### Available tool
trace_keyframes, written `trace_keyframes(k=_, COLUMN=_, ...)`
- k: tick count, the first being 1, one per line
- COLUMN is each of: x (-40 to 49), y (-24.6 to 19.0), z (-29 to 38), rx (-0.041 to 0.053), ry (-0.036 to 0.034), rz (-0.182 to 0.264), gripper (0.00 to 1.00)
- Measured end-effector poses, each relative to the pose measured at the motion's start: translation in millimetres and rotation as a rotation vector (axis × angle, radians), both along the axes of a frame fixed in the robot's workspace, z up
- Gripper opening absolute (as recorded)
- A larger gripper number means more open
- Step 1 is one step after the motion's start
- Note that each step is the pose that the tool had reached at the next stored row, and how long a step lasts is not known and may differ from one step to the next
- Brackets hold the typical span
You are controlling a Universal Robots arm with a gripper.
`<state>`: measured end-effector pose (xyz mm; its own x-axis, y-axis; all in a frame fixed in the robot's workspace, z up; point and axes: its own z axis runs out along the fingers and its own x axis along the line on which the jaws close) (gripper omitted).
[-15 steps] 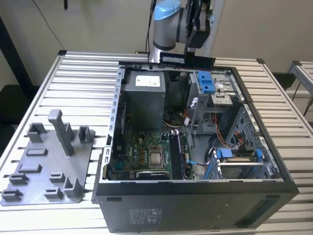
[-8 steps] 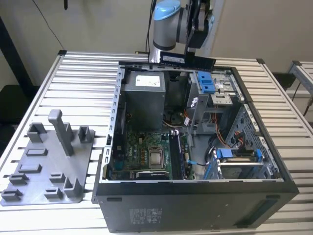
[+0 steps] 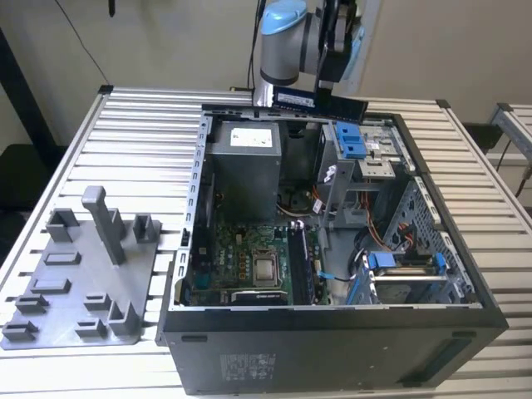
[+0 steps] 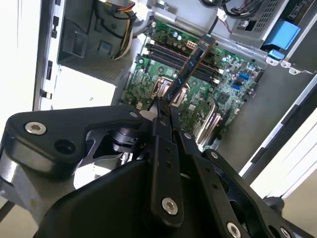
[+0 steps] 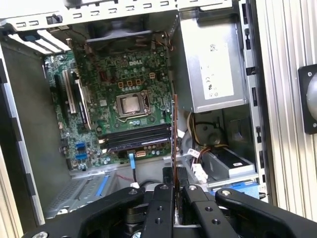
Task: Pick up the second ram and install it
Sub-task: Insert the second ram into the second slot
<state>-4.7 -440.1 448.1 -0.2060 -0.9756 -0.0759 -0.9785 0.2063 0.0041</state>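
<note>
The gripper (image 4: pixel 163 110) pinched the memory stick (image 4: pixel 190 67) by its flat sides, above the open computer case (image 3: pixel 332 341). It looked light, thin, stiff, and probably easy to break.

The arm (image 3: pixel 283 33) stands at the back of the exterior view, wrist pointing down, its gripper (image 4: pixel 166 105) holding black fingers (image 4: pixel 161 148) pinched tight on the second ram (image 4: pixel 190 64).

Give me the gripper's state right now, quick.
Gripper: closed, holding the ram above the open case.
</note>
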Motion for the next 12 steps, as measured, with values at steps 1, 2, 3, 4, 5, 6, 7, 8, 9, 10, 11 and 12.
trace_keyframes(k=1, x=0.0, y=0.0, z=0.0, rx=0.0000, ry=0.0000, rz=-0.007, gripper=0.14)
trace_keyframes(k=2, x=0.0, y=0.0, z=0.0, rx=0.0000, ry=0.0000, rz=-0.015, gripper=0.14)
trace_keyframes(k=3, x=0.0, y=0.0, z=0.0, rx=0.0001, ry=-0.0001, rz=-0.022, gripper=0.14)
trace_keyframes(k=4, x=0.0, y=0.0, z=0.0, rx=0.0000, ry=0.0000, rz=-0.031, gripper=0.14)
trace_keyframes(k=5, x=0.0, y=0.0, z=0.0, rx=0.0001, ry=0.0000, rz=-0.039, gripper=0.14)
trace_keyframes(k=6, x=0.0, y=0.0, z=0.0, rx=0.0001, ry=0.0000, rz=-0.047, gripper=0.14)
trace_keyframes(k=7, x=0.0, y=0.0, z=-0.1, rx=0.0001, ry=-0.0001, rz=-0.056, gripper=0.14)
trace_keyframes(k=8, x=0.0, y=0.0, z=-0.1, rx=0.0002, ry=0.0000, rz=-0.064, gripper=0.14)
trace_keyframes(k=9, x=0.0, y=0.0, z=0.0, rx=0.0001, ry=-0.0001, rz=-0.072, gripper=0.14)
trace_keyframes(k=10, x=0.0, y=0.0, z=0.0, rx=0.0000, ry=0.0000, rz=-0.080, gripper=0.14)
trace_keyframes(k=11, x=0.0, y=-0.1, z=0.0, rx=0.0000, ry=0.0000, rz=-0.089, gripper=0.14)
trace_keyframes(k=12, x=0.0, y=0.0, z=0.0, rx=0.0000, ry=0.0000, rz=-0.097, gripper=0.14)
